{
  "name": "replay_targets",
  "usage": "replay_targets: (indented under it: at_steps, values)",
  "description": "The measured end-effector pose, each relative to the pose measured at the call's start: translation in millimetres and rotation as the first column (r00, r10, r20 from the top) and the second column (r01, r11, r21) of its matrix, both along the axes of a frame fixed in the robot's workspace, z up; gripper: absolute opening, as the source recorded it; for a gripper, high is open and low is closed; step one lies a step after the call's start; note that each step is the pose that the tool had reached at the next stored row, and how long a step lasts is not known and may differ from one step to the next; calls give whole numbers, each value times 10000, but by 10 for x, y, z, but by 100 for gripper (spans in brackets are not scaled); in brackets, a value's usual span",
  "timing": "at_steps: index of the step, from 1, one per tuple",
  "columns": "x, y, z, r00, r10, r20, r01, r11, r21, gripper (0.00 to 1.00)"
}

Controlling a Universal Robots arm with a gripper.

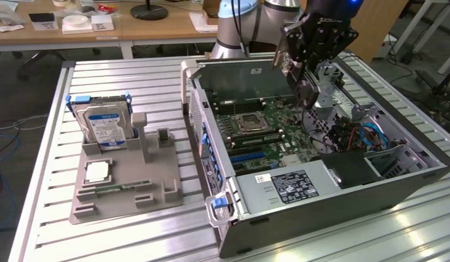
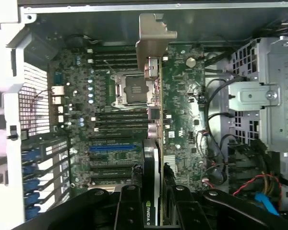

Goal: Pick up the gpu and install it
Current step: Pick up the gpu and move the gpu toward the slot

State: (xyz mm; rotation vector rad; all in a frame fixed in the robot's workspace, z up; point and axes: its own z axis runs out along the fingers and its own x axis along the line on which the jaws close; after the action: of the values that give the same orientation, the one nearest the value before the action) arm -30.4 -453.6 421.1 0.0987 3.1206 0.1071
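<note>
Slatted table (image 1: 123, 76) | case (image 1: 342, 191) open | gripper (image 2: 155, 194) clamped on gpu (image 2: 155, 120) | held edge-on above motherboard (image 2: 182, 96), probably for seating edge-first

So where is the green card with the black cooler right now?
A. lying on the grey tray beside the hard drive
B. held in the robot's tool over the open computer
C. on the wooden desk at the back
B: the tool grips the gpu edge-on, above the motherboard of the open computer case.
</note>
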Motion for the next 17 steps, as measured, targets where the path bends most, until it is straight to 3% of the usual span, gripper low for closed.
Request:
replay_targets:
  at_steps: [11, 17]
  values:
    - [493, 0, -1, 10000, 0, 0, 0, 10000, 5, 27]
    - [684, 0, 0, 10000, 0, 0, 0, 10000, 3, 27]
